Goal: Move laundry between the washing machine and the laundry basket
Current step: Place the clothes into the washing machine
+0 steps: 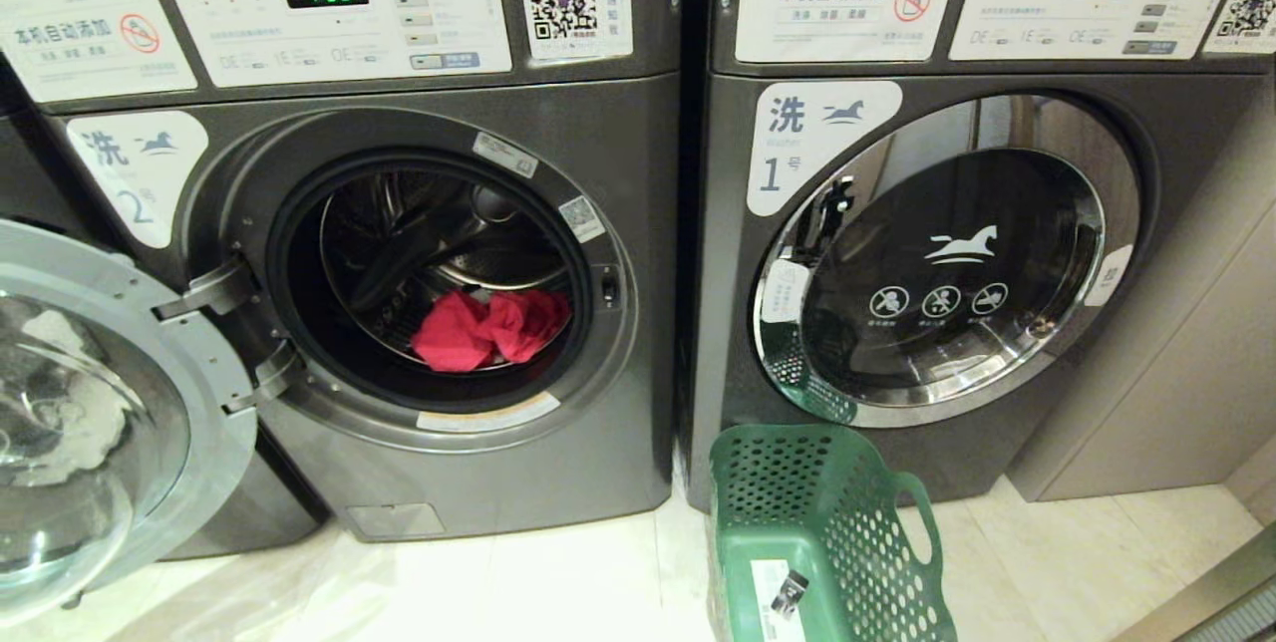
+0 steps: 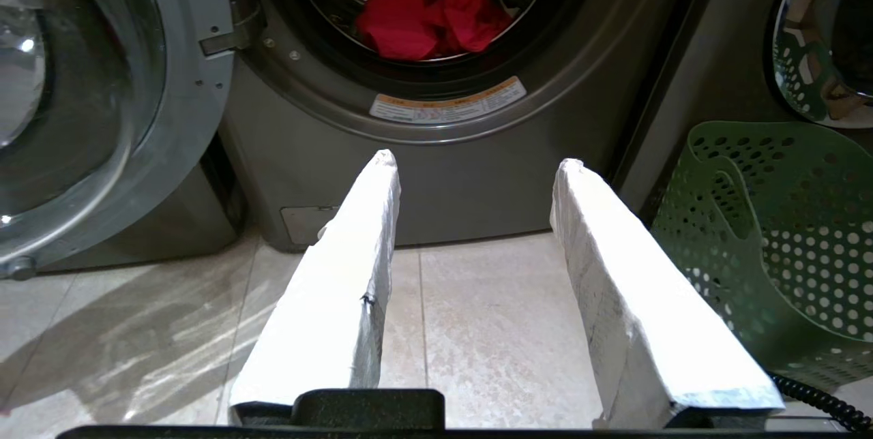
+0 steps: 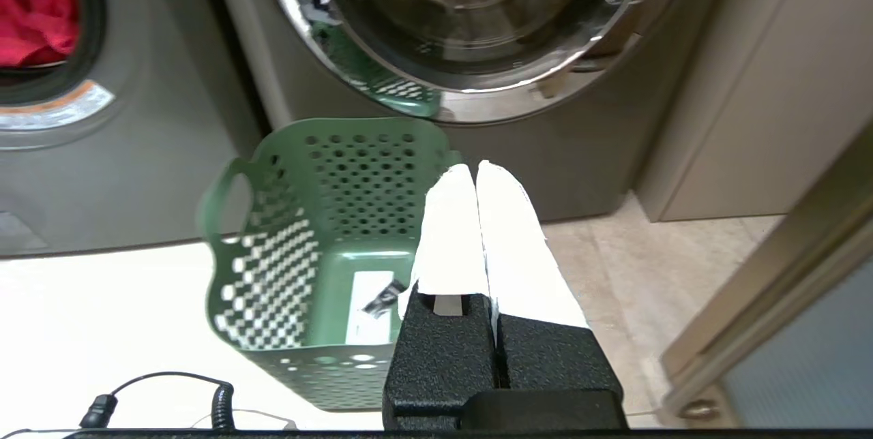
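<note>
**newbie:** where's the laundry at?

**regular:** A red-pink garment sits bunched at the bottom front of the drum in the washing machine labelled 2, whose door is swung wide open. The laundry basket stands on the floor tiles in front of the shut machine labelled 1.

**newbie:** grippers?

**regular:** The left gripper hangs low facing the open drum, fingers spread apart, holding nothing. The right gripper hangs by the basket's rim, fingers pressed together, empty.
</note>
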Robot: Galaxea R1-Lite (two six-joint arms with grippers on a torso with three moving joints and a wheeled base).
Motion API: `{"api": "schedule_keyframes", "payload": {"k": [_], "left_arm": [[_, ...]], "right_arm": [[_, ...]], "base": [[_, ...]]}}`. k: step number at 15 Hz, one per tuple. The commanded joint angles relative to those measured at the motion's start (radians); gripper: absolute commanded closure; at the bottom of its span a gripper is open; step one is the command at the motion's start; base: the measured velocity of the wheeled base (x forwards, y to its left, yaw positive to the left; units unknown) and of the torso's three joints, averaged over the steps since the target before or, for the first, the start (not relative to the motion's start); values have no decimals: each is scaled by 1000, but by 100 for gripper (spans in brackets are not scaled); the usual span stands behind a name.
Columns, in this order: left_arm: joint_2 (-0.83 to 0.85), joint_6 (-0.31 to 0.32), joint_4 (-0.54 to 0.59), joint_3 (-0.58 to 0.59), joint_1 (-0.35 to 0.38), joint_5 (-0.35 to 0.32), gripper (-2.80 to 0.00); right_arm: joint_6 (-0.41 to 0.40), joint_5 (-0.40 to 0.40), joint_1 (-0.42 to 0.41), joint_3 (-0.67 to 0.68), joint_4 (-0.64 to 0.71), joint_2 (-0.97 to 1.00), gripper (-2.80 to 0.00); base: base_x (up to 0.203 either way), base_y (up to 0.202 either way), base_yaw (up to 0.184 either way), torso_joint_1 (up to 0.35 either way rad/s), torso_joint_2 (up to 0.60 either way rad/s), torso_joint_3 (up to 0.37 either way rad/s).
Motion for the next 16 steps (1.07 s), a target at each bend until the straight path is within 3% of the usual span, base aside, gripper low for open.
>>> {"api": "schedule_keyframes", "payload": {"k": [1, 16], "left_arm": [[1, -1, 0, 1, 0, 0, 0], [1, -1, 0, 1, 0, 0, 0]], "right_arm": [[0, 0, -1, 0, 0, 1, 0], [1, -2, -1, 0, 0, 1, 0]], "base": [[0, 195, -4, 7, 2, 2], [0, 195, -2, 2, 3, 3]]}}
